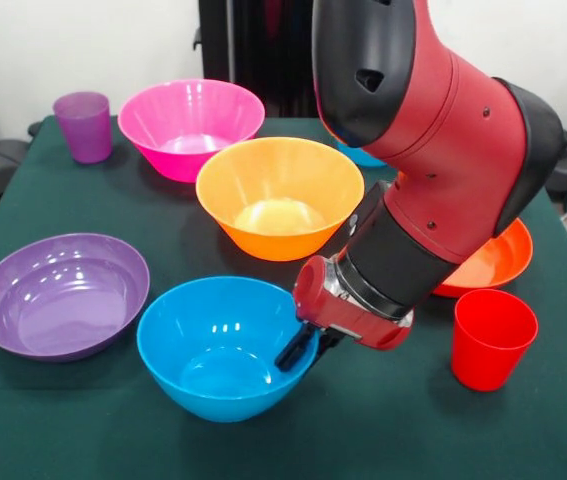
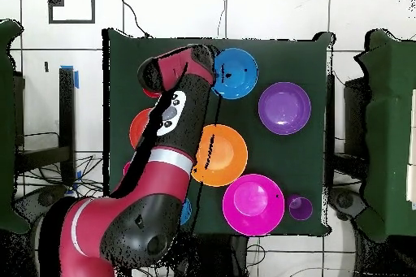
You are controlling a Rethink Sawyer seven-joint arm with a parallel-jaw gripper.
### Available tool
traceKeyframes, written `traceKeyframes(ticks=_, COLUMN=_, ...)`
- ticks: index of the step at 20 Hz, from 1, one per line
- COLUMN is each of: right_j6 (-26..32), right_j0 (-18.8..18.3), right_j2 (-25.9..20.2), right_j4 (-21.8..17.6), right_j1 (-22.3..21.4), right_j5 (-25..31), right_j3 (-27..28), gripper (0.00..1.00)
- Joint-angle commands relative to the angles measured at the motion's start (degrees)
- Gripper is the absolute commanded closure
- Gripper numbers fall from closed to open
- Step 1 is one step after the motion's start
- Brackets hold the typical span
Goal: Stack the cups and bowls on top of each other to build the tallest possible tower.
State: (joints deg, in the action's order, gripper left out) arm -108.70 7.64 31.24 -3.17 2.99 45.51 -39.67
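Gripper (image 1: 298, 352) sits at the blue bowl's (image 1: 218, 350) rim; I see one dark finger inside the bowl, but I cannot tell whether the jaws pinch the wall. Orange bowl (image 1: 278, 195) stands just behind, pink bowl (image 1: 190, 125) farther back, purple bowl (image 1: 58, 295) alongside. Nothing is stacked.

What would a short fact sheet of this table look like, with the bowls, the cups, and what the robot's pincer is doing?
Surface: green-covered table
Bowls, all apart and upright: pink bowl, orange bowl, purple bowl, blue bowl, red-orange bowl partly behind the arm
Cups: purple cup at a far corner, red cup near the red-orange bowl
Hidden: something blue behind the arm, mostly covered
Pincer: at the blue bowl's rim, one finger inside the bowl; grip unclear
Stacking: nothing stacked yet
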Motion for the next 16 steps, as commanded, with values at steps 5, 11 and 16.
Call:
traceKeyframes(ticks=5, right_j6=-8.66, right_j0=-0.81, right_j2=-3.24, right_j4=-0.14, right_j1=0.45, right_j5=-1.45, right_j3=-1.78, gripper=0.0)
traceKeyframes(ticks=11, right_j6=-8.2, right_j0=-0.28, right_j2=-3.06, right_j4=-0.81, right_j1=-0.08, right_j5=-2.51, right_j3=-2.66, gripper=0.0)
traceKeyframes(ticks=16, right_j6=-8.07, right_j0=-0.3, right_j2=-2.9, right_j4=-0.67, right_j1=0.06, right_j5=-1.74, right_j3=-2.13, gripper=0.0)
